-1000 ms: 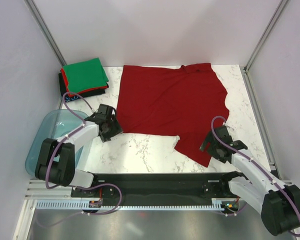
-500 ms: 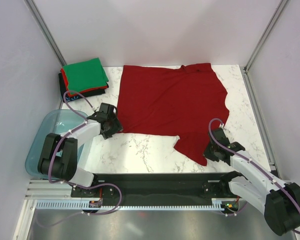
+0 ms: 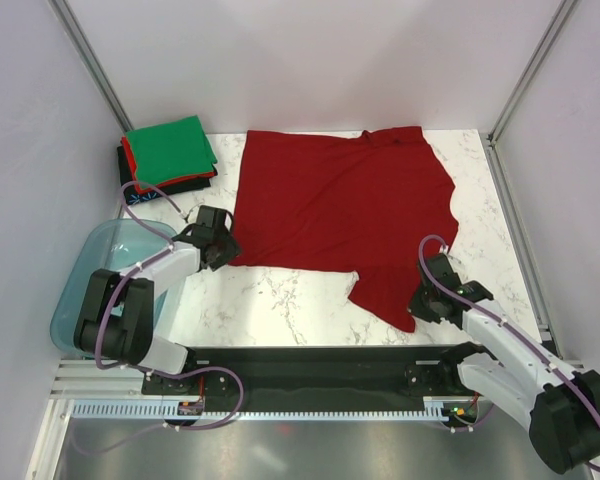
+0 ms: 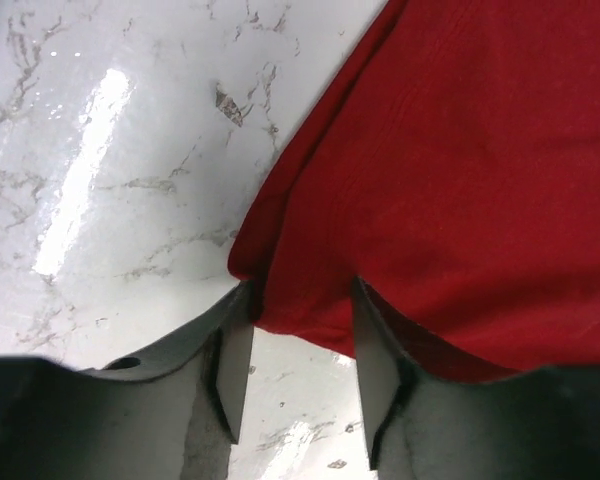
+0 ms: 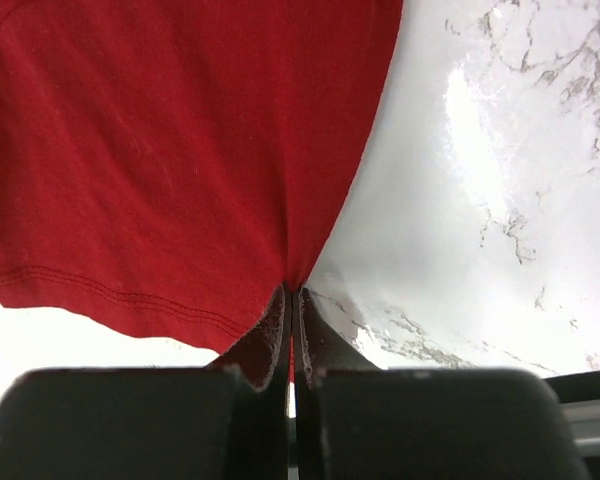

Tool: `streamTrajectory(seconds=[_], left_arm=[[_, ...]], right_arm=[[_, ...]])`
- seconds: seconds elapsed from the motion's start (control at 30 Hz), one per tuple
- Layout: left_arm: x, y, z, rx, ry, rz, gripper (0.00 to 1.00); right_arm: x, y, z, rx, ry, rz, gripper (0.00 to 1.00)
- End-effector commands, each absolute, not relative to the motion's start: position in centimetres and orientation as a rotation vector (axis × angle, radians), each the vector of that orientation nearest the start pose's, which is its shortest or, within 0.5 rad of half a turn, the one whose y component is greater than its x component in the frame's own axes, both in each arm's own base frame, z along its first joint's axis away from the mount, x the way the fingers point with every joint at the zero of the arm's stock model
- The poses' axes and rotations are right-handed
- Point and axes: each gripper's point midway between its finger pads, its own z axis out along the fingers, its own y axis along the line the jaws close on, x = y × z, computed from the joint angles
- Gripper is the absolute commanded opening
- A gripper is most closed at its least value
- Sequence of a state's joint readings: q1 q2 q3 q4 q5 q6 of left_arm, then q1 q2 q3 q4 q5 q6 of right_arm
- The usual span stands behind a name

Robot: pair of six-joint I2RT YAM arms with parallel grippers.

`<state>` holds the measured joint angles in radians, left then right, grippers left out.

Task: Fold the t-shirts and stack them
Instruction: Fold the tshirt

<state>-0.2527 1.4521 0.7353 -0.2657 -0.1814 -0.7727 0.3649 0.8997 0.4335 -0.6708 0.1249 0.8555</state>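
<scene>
Both grippers have closed in on the dark red t-shirt (image 3: 340,215) over the last second: the left gripper (image 3: 220,250) has edged up to the shirt's near left corner, and the right gripper (image 3: 423,305) has shifted slightly at the near right point of the hem and snapped its jaws together. From the top camera the shirt lies spread flat across the middle and far part of the marble table (image 3: 290,300), its neck toward the right side. A pile of folded shirts (image 3: 168,150), green on top with red and black under it, sits in the far left corner, well apart from the big shirt, and a translucent teal tub (image 3: 85,290) hangs off the table's left side near the left arm. Seen from the left wrist, the left gripper (image 4: 302,300) stands partly open, its two fingers straddling the shirt's (image 4: 460,170) folded corner, with cloth between them but not pinched. Seen from the right wrist, the right gripper (image 5: 292,310) is fully closed on the shirt's (image 5: 160,150) edge, a sliver of red cloth caught between the pressed fingers, bare table (image 5: 500,200) to the right.
</scene>
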Motion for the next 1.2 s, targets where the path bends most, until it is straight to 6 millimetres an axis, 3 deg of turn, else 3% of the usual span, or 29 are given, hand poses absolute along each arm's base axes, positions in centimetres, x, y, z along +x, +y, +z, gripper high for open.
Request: streamTrajectory(seconds=[0.0,0.03,0.07,0.17,0.2,0.47,0.63,0.83,1.0,1.03,1.07,1.13,1.17], left_arm=[[33.2,-7.8,3.1,-0.763,2.384,-0.179,0.48],[33.2,-7.9,3.1,-0.763,2.384,-0.181,0.40],[33.3,-8.0,3.1,-0.759,2.387,-0.190,0.26],[32.9,-7.8,4.0,-0.746,2.388,-0.185,0.04],[32.8,-7.8,4.4,-0.749,2.383,-0.181,0.02],[29.6,-6.7,9.0,-0.782,2.314,-0.211,0.02],[27.2,-6.6,9.6,-0.786,2.320,-0.249,0.02],[25.6,-6.7,10.7,-0.769,2.313,-0.295,0.02],[27.4,-6.4,12.6,-0.685,2.303,-0.234,0.02],[27.8,-6.2,12.0,-0.675,2.338,-0.196,0.02],[28.3,-6.1,11.7,-0.676,2.351,-0.176,0.02],[29.8,-6.1,12.6,-0.663,2.350,-0.173,0.02],[30.4,-6.2,11.8,-0.664,2.386,-0.160,0.02]], right_arm=[[17.2,7.8,4.1,0.655,2.607,0.227,0.00],[17.3,7.8,4.5,0.656,2.598,0.231,0.00],[17.3,7.7,5.0,0.653,2.594,0.225,0.00],[17.2,7.4,6.4,0.647,2.575,0.227,0.00],[17.2,7.2,6.8,0.645,2.568,0.216,0.00],[15.5,6.5,10.8,0.685,2.506,0.261,0.00],[14.9,5.9,12.8,0.704,2.457,0.271,0.00],[15.3,5.7,16.1,0.700,2.400,0.286,0.00],[18.7,6.0,18.4,0.634,2.350,0.249,0.00],[19.5,6.0,18.4,0.610,2.361,0.216,0.00],[20.8,6.2,19.7,0.603,2.318,0.226,0.00],[22.7,6.1,20.2,0.597,2.305,0.166,0.00],[24.0,6.3,21.7,0.579,2.267,0.170,0.00]])
